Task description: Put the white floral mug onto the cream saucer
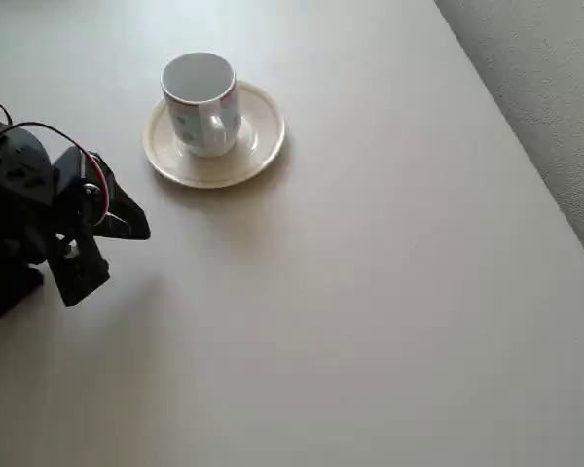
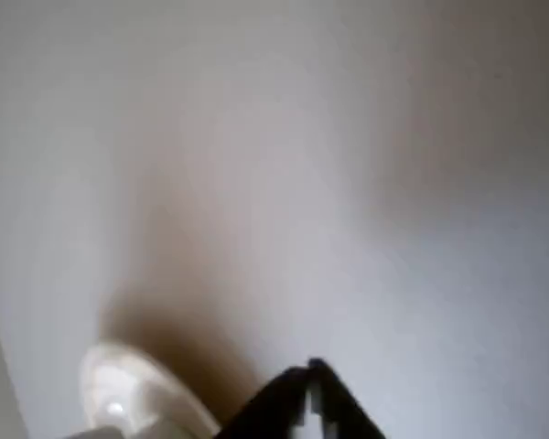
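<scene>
Right now your claw (image 1: 117, 229) sits at the left edge of the overhead view, low over the table (image 1: 370, 292), black, with red and black wires looping over its back. One pointed finger (image 1: 131, 216) juts toward the right; the other finger (image 1: 78, 272) angles down and away from it, so from above the tips look spread and nothing is between them. In the wrist view the claw (image 2: 311, 380) shows at the bottom edge as a dark wedge, its tips drawn close to a point, and that picture is blurred. The two views disagree, so you cannot tell whether the claw is released or clenched; you can only say it is holding nothing.

Farther up the table in the overhead view, up and to the right of the claw and apart from it, you have the saucer (image 1: 258, 146), round, glossy cream, lying flat. The mug (image 1: 200, 102) stands upright on it, toward the saucer's upper left part, mouth open to the camera and empty, its handle turned toward the bottom of the picture, faint flower prints on its side. A bare strip of table separates the claw's nearer finger from the saucer's rim.

In the wrist view a pale, glossy rounded shape (image 2: 128, 398) shows at the lower left, left of the claw tips; it is too blurred to name.

Beyond the table's right edge you see a pale textured surface (image 1: 555, 88).
</scene>
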